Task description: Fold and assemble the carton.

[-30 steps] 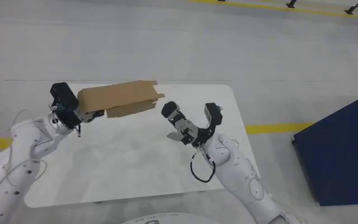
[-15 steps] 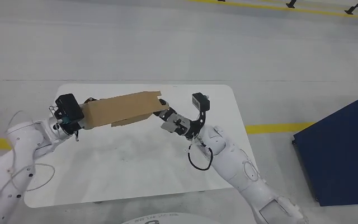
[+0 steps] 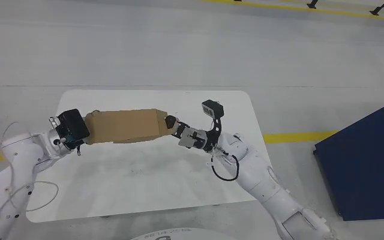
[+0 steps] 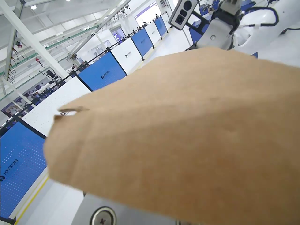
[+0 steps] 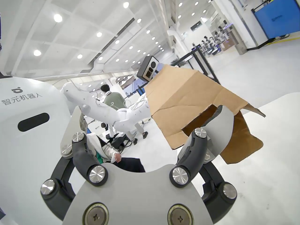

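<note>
- Brown cardboard, the carton [image 3: 123,126] hangs opened out into a sleeve and roughly level above the white table [image 3: 150,180], spanning the gap between the two arms, with its shadow on the tabletop beneath.
- The left gripper [image 3: 77,128] is clamped on the carton's end toward the table's left edge. In the left wrist view the carton's [image 4: 178,129] broad panel lies right across the camera.
- The right gripper [image 3: 173,127] sits at the opposite end, touching the flaps there.
- In the right wrist view the right gripper [image 5: 148,113] is spread wide. One of its fingers [image 5: 220,122] lies against the loose flaps at the carton's [image 5: 187,94] open end, and the other stands well apart from the cardboard.
- Whether that finger reaches inside the opening I cannot tell.
- A dark blue panel [image 3: 354,162] stands on the floor, well to the right of the table.
</note>
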